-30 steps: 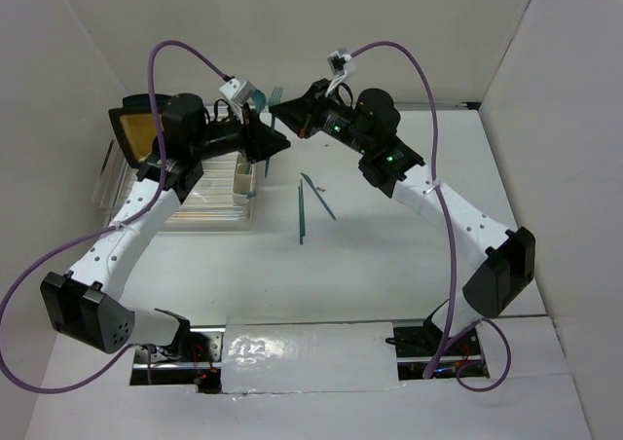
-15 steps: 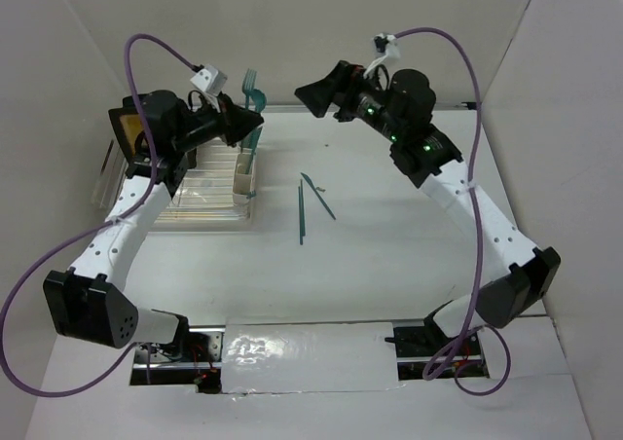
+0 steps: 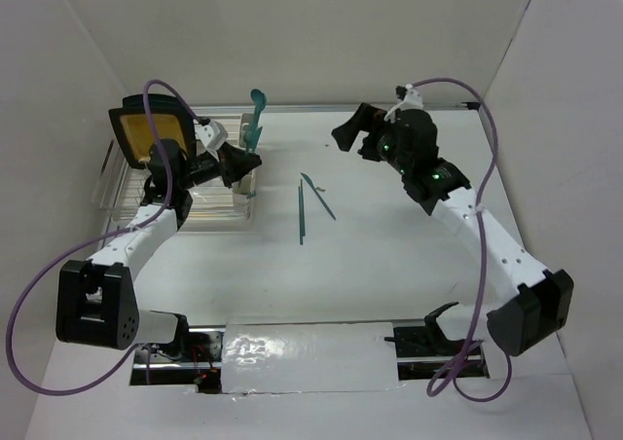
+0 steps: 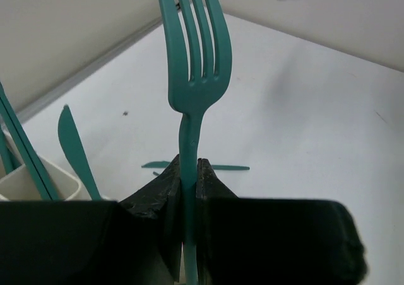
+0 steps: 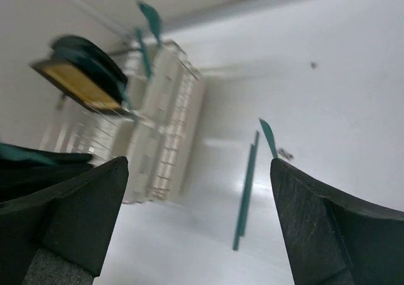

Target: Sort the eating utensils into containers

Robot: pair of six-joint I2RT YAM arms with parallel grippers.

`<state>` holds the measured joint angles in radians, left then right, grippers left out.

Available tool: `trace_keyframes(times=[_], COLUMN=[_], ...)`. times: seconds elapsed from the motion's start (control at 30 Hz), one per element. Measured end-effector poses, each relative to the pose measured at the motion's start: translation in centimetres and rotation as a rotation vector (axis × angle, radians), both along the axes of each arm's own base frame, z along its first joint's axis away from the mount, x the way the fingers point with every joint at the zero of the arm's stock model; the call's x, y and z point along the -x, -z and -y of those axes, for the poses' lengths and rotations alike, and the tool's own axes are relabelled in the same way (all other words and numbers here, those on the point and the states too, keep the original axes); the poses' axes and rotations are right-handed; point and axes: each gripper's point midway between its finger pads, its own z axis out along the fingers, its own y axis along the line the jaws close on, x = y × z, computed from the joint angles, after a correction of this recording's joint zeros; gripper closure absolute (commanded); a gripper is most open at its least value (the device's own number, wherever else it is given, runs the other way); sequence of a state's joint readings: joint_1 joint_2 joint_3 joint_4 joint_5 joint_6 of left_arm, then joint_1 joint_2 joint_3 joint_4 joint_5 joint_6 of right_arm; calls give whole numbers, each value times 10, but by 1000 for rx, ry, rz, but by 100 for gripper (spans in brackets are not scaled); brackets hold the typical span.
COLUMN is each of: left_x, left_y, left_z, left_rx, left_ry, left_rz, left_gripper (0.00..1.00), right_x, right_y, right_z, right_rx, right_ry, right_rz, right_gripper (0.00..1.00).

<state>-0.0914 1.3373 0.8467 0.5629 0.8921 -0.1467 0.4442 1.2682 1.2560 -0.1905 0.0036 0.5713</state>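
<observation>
Item: teal fork [image 4: 192, 77], upright with tines uppermost, pinched low on its neck by the left gripper [image 4: 189, 178], whose jaws are closed tight on the thin handle with only the fork between them. The hold likely lets the handle go down first into a compartment. Location: far left of the scene, just beside the cream containers [image 4: 19, 184], which already carry a standing knife [image 4: 76, 149] and other teal handles (which compartment each occupies cannot be told). Adjoining: clear dish rack [image 3: 127, 192] with a black-rimmed yellow plate [image 3: 146, 133] propped at its far end. Outstanding: loose utensils [image 3: 302, 211] lying flat mid-surface [image 3: 389, 255], well apart from the containers. Right gripper [image 3: 346, 133]: jaws spread fully wide, holding nothing, raised just right of centre, moving clear of the left arm.
</observation>
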Motion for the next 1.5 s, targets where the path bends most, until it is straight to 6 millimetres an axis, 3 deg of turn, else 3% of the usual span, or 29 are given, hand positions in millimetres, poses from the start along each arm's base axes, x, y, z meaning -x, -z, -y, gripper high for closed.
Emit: trace_keyframes(times=[0.13, 0.23, 0.4, 0.53, 0.67, 0.73, 0.77, 1.0, 1.07, 1.23, 1.33, 1.5], left_x=[0, 2, 4, 7, 5, 3, 2, -5, -9, -14, -24, -36], left_y=[-11, -9, 1, 17, 31, 30, 30, 25, 17, -19, -53, -119], left_z=[2, 2, 2, 0, -4, -5, -5, -8, -9, -20, -36, -66], left_rx=[13, 18, 20, 25, 24, 24, 24, 26, 28, 46, 68, 92], left_ry=[9, 8, 7, -13, -46, -56, -61, -94, -106, -173, -272, -439], left_rz=[89, 121, 135, 136, 106, 109, 109, 109, 116, 145, 122, 132], left_gripper=[100, 100, 96, 74, 68, 62, 54, 37, 33, 10, 1, 0], right_x=[-9, -9, -13, -15, -18, -18, -19, -22, -25, -35, -46, -53], right_y=[67, 93, 107, 120, 132, 138, 141, 158, 169, 213, 242, 281], right_z=[-4, -4, -5, -7, -9, -9, -10, -14, -17, -26, -32, -40], right_rx=[71, 102, 133, 161, 181, 191, 197, 235, 264, 378, 448, 561], right_ry=[0, -2, -8, -17, -23, -26, -27, -52, -69, -141, -183, -261], right_rz=[-149, -204, -226, -245, -268, -277, -282, -307, -317, -366, -396, -427], right_gripper=[0, 0, 0, 0, 0, 0, 0, 0, 3, 19, 25, 31])
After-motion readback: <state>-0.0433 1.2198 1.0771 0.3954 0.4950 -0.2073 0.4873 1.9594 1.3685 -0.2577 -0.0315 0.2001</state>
